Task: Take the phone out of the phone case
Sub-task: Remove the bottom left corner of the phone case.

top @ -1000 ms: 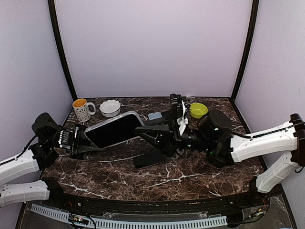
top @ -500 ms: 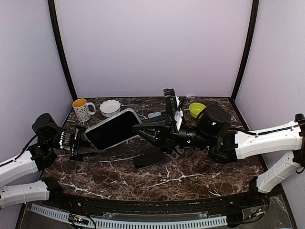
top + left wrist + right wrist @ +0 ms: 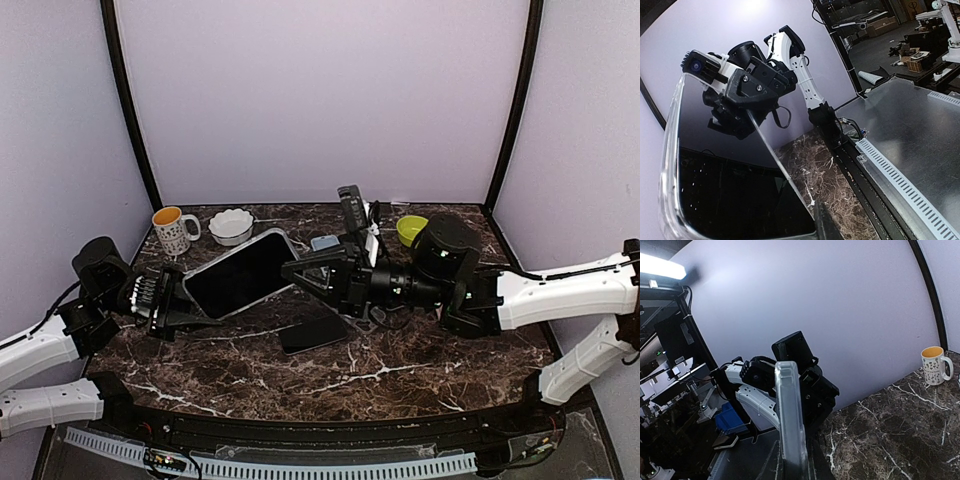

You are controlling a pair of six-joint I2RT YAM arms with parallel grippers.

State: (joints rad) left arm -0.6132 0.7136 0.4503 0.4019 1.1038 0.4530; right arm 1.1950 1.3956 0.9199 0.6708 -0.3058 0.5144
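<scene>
- The marble table (image 3: pixel 400 385) is spread across the lower half of the top view.
- The phone (image 3: pixel 240 275), seated in its clear phone case (image 3: pixel 790 410), is held off the table at centre-left (screen up, tilted).
- The case's left end is clenched by the left gripper (image 3: pixel 178 302), its right end by the right gripper (image 3: pixel 297 272).
- A mug (image 3: pixel 172 230) is seen at upper left.

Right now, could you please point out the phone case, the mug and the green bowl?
phone case (image 3: pixel 789 415): right wrist view, on its clear side edge.
mug (image 3: pixel 172 236): top external view, on its patterned body.
green bowl (image 3: pixel 415 232): top external view, on its inside.
</scene>
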